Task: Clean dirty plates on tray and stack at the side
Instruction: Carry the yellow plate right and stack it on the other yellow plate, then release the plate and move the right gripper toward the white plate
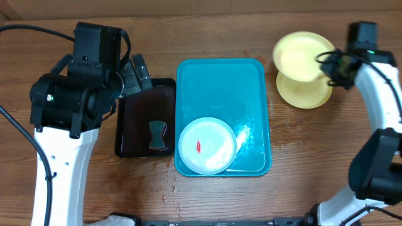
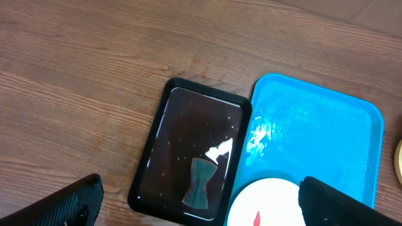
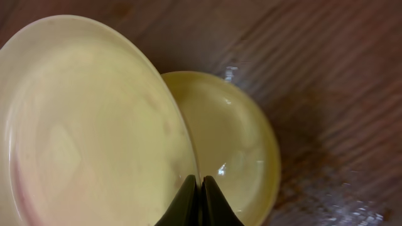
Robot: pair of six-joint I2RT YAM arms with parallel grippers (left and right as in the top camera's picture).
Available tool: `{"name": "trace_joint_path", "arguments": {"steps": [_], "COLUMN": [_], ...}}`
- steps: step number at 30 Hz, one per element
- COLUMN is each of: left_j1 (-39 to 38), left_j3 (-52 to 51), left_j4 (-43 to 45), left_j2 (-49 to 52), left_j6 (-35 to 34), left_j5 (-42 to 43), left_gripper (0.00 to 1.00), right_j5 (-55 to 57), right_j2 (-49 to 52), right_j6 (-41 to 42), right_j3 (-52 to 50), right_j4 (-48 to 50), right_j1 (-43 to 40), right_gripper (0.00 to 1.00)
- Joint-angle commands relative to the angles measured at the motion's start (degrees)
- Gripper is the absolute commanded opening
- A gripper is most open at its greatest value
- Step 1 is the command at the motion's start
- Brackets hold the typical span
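Item 1, teal tray [image 1: 251, 81]: lies at mid-counter [image 1: 207, 31], long side running away from the robot; its floor is wet and glossy.

Item 2, white plate [image 1: 217, 150]: lies flat inside the teal tray, in the near corner on the robot's left; a red smear [image 1: 199, 146] marks its middle.

Item 3, held yellow plate [image 3: 94, 119]: raised off the counter and tilted, well to the right of the teal tray; the right gripper [image 3: 201, 198] is clenched on its rim, one finger on each face.

Item 4, lower yellow plate [image 3: 232, 144]: rests flat on the counter beneath and just beside the held one; its inside is shiny.

Item 5, black tray [image 1: 125, 125]: smaller, just beside the teal tray's left edge; its glossy floor carries a dark hourglass-shaped piece [image 1: 156, 135].

Item 6, left gripper [image 1: 139, 70]: hangs above the far end of the black tray, released, fingers [image 2: 69, 204] spread wide and grasping nothing.

Item 7, water drops [image 1: 171, 188]: scattered on the counter near the teal tray's near left corner.
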Motion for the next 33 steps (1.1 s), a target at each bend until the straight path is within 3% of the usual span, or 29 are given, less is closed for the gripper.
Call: {"name": "trace_joint_path", "arguments": {"steps": [1,12,16,21,23,24,30,33], "left_j1": [-0.39,-0.39,-0.39,-0.39,-0.39,-0.39,-0.39,-0.39], "left_j3": [0.37,0.37,0.37,0.37,0.37,0.37,0.37,0.37], "left_j4": [0.20,0.20,0.20,0.20,0.20,0.20,0.20,0.20], "left_j2": [-0.52,-0.52,-0.52,-0.52,-0.52,-0.52,-0.52,-0.52], "left_j6": [0.02,0.02,0.02,0.02,0.00,0.00,0.02,0.02], "left_j5": [0.42,0.42,0.44,0.44,0.44,0.42,0.42,0.42], "left_gripper": [1.00,1.00,1.00,1.00,1.00,1.00,1.00,1.00], "right_j5": [-1.05,-1.14,-1.27,-3.13,-8.68,-11.87,-18.80,-18.78], "right_j2": [-2.16,-2.16,-2.16,-2.16,-2.16,-2.16,-2.16,-2.16], "right_j6": [0.26,0.26,0.26,-1.42,-5.20,-7.10,-12.85,-12.85], "right_j3": [-3.34,-10.69,-11.52,-11.96,-11.96,-11.96,-11.98,-11.98], "right_j4": [-0.42,3.72,3.76,3.91,3.91,3.72,-1.44,-3.37], "right_j1": [-3.23,-2.99,-2.43,-2.23,-1.97,-1.75,1.16,2.69], "right_gripper": [0.04,0.04,0.14,0.39,0.67,0.74,1.00,1.00]}}
